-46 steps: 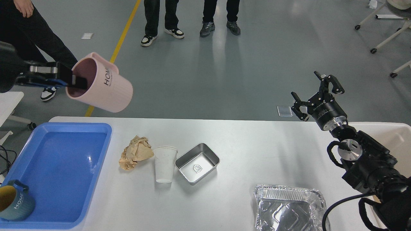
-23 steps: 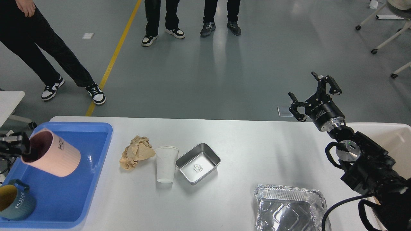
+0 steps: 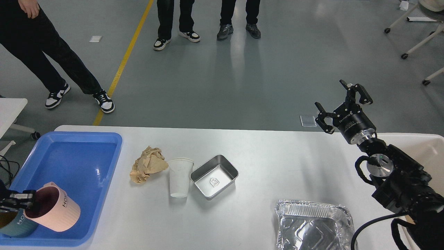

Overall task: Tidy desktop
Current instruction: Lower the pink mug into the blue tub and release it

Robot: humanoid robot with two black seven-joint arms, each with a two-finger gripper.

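Note:
The white desktop [image 3: 263,163] fills the lower view. On it lie a crumpled brown paper [image 3: 147,164], a white paper cup [image 3: 179,177], a small steel tray [image 3: 214,176] and a foil pan [image 3: 312,225]. My left gripper [image 3: 27,204] is at the lower left edge, shut on the rim of a pink mug [image 3: 53,211], which is tilted low inside the blue tray [image 3: 69,166] beside a dark blue mug [image 3: 12,224]. My right gripper [image 3: 341,102] is open and empty, raised past the table's far right edge.
A beige bin [image 3: 426,149] sits at the table's right end. People's legs [image 3: 48,62] stand on the grey floor beyond the table. A small white table [image 3: 10,107] stands at the far left. Office chair bases [image 3: 412,38] stand at the upper right.
My left gripper has carried the pink mug from high above the table's far left down into the front of the blue tray, beside the dark blue mug. The right gripper barely moved.

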